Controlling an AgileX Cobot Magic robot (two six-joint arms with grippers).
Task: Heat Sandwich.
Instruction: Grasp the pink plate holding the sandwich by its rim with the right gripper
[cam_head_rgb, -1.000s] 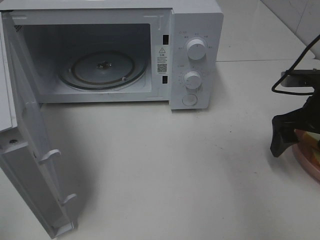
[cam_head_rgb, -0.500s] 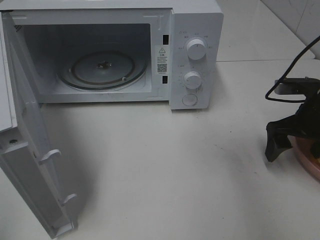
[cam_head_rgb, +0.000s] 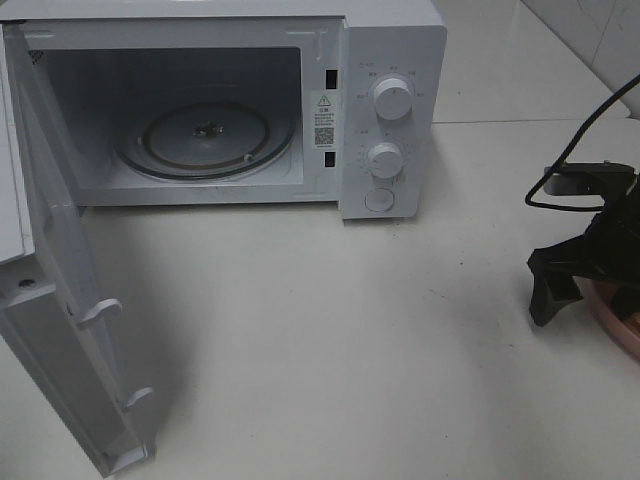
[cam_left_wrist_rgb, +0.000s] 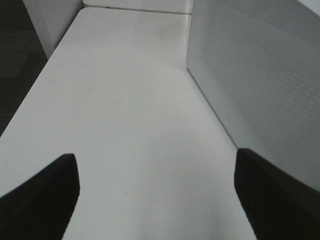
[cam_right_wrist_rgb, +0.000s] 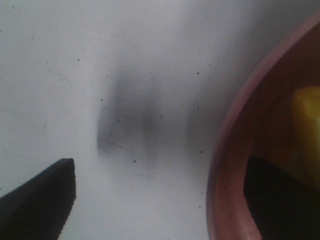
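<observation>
White microwave door (cam_head_rgb: 60, 330) hung wide open at far left. I noted the left end effector (cam_left_wrist_rgb: 155, 197) released, fingers spread, only desk (cam_head_rgb: 350, 330) between them, with a perforated white panel (cam_left_wrist_rgb: 260, 85) close alongside. Next over, the microwave (cam_head_rgb: 395, 40) cavity showed its glass turntable (cam_head_rgb: 205, 135); two knobs (cam_head_rgb: 392, 98) sat on the control face. At far right the right end effector (cam_right_wrist_rgb: 160, 200) was low and released, straddling the rim of the pink plate (cam_right_wrist_rgb: 225, 145): one finger over desk, the other inside the plate. I saw the sandwich (cam_right_wrist_rgb: 306, 120) on that plate, only a yellow edge showing, beside the inner finger.
</observation>
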